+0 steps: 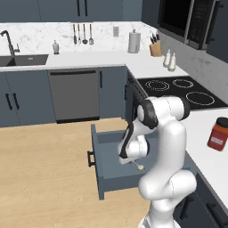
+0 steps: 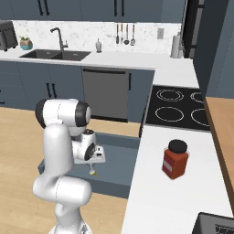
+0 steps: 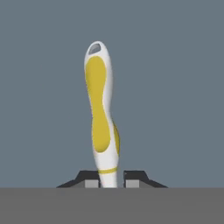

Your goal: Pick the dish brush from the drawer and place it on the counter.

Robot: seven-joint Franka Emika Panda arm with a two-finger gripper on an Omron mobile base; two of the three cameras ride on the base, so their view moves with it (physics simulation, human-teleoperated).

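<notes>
The dish brush [image 3: 101,113], white with yellow grip patches, stands up between my two finger tips, and my gripper [image 3: 107,183] is shut on its lower end. Behind it lies the flat blue-grey floor of the drawer. In the left base view the gripper [image 1: 129,160] hangs over the open drawer [image 1: 107,176], with the brush's yellow end [image 1: 140,167] poking out below it. The right base view has the gripper [image 2: 93,163] and brush [image 2: 93,172] above the drawer [image 2: 116,157]. The white counter [image 1: 209,164] runs to the right of the drawer.
A red jar with a black lid [image 1: 218,133] [image 2: 175,158] stands on the counter near the drawer. The black cooktop [image 1: 178,91] lies beyond it. The grey dishwasher front [image 1: 74,94] faces the wooden floor. A dark appliance corner [image 2: 215,224] sits at the counter's near end.
</notes>
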